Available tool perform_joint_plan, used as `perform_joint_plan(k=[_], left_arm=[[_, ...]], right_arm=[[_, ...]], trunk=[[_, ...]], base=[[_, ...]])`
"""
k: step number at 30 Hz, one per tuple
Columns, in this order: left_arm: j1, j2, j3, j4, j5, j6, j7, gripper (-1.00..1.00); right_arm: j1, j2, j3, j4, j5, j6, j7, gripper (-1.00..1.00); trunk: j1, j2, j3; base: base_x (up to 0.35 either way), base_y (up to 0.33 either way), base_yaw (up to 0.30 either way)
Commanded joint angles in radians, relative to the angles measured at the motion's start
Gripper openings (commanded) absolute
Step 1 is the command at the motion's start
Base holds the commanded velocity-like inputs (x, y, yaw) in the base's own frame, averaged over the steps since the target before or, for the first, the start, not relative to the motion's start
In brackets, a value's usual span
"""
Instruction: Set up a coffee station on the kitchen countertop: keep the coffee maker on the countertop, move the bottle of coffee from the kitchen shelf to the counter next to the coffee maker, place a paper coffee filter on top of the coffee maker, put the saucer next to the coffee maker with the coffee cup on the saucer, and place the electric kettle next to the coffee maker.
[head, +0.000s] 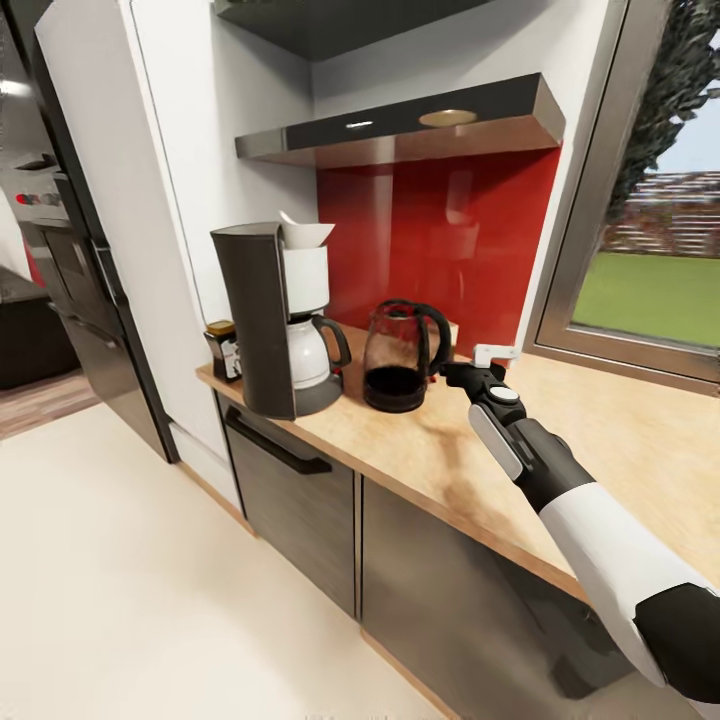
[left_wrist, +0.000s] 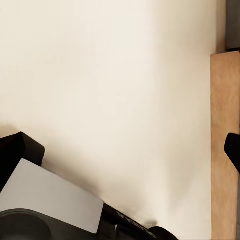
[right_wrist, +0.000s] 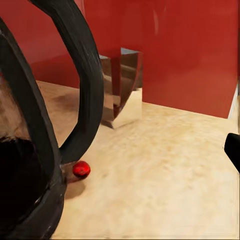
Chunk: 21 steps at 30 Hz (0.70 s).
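Note:
The tall dark grey coffee maker (head: 268, 322) stands at the left end of the light wood countertop (head: 620, 430), and the white paper coffee filter (head: 305, 232) sits on top of it. Close against its left side is the bottle of coffee (head: 223, 350). The clear glass electric kettle (head: 398, 358) stands just right of the machine; its black handle (right_wrist: 82, 80) looms large in the right wrist view. My right gripper (head: 455, 373) hovers low over the counter just right of that handle, open and holding nothing, one fingertip (right_wrist: 233, 150) showing. A small red object (head: 496, 352) lies by the kettle's base; what it is I cannot tell.
A steel hood (head: 420, 125) hangs over the red backsplash (head: 450, 230). White tall units (head: 170, 200) close off the counter's left end, and a window (head: 650, 280) bounds the right. A shiny metal block (right_wrist: 122, 90) stands at the backsplash. The left wrist view looks down at pale floor (left_wrist: 115, 90).

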<state>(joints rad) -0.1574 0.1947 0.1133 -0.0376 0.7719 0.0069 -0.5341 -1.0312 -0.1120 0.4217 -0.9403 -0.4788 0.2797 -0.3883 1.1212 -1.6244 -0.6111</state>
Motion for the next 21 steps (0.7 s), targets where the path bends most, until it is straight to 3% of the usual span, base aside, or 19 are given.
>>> perform_joint_plan(k=[1,8,11,15,16,21], left_arm=[[-0.001,0.0,0.008,0.001,-0.005,0.001,-0.004,1.0],[-0.001,0.0,0.008,0.001,-0.005,0.001,-0.004,1.0],[-0.001,0.0,0.008,0.001,-0.005,0.001,-0.004,1.0],[-0.001,0.0,0.008,0.001,-0.005,0.001,-0.004,1.0],[-0.001,0.0,0.008,0.001,-0.005,0.001,-0.004,1.0],[-0.001,0.0,0.008,0.001,-0.005,0.001,-0.004,1.0]], right_arm=[[-0.001,-0.001,0.005,-0.002,-0.007,0.003,-0.009,1.0],[0.0,-0.003,0.005,-0.003,-0.008,0.0,-0.003,1.0],[0.007,-0.006,0.004,-0.009,-0.009,-0.017,0.042,1.0],[0.013,-0.009,0.003,-0.012,-0.009,-0.032,0.134,1.0],[0.014,-0.01,0.003,-0.013,-0.009,-0.035,0.19,1.0],[0.019,-0.011,0.003,-0.04,-0.008,-0.039,0.341,1.0]], trunk=[[0.0,-0.001,-0.001],[0.0,-0.001,-0.001],[0.0,-0.001,-0.001],[0.0,-0.001,-0.001],[0.0,-0.001,-0.001],[0.0,-0.001,-0.001]], base=[[-0.206,0.0,0.0],[-0.204,0.0,0.0],[-0.063,0.0,0.0],[-0.029,0.0,0.0],[-0.013,0.0,0.0],[-0.007,0.0,0.0]])
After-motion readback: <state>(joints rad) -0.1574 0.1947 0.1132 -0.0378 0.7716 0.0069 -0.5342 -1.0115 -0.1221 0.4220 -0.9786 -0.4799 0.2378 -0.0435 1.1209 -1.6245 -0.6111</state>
